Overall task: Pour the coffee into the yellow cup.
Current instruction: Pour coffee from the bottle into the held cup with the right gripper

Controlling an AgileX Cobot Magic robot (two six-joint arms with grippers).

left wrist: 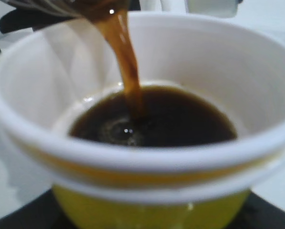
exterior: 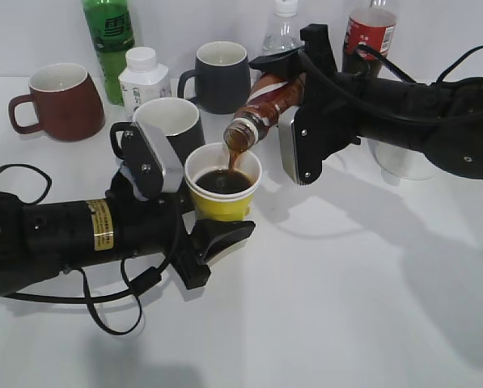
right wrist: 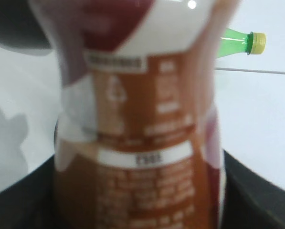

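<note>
The yellow cup (exterior: 222,202) stands at the table's middle, held by my left gripper (exterior: 194,217), whose jaws are shut on its sides. It fills the left wrist view (left wrist: 147,210), with dark coffee inside. My right gripper (exterior: 294,121) is shut on the coffee bottle (exterior: 265,105) and holds it tilted, neck down over the cup's rim. A brown stream (left wrist: 128,62) runs from the bottle's mouth into the cup. The bottle's brown, red and white label fills the right wrist view (right wrist: 142,143).
Behind the cup stand a dark mug (exterior: 170,121), another dark mug (exterior: 218,74), a brown-red mug (exterior: 59,101), a white pill bottle (exterior: 144,77), a green bottle (exterior: 109,36), a clear bottle (exterior: 283,28) and a cola bottle (exterior: 369,32). A clear cup (exterior: 403,162) stands at the right.
</note>
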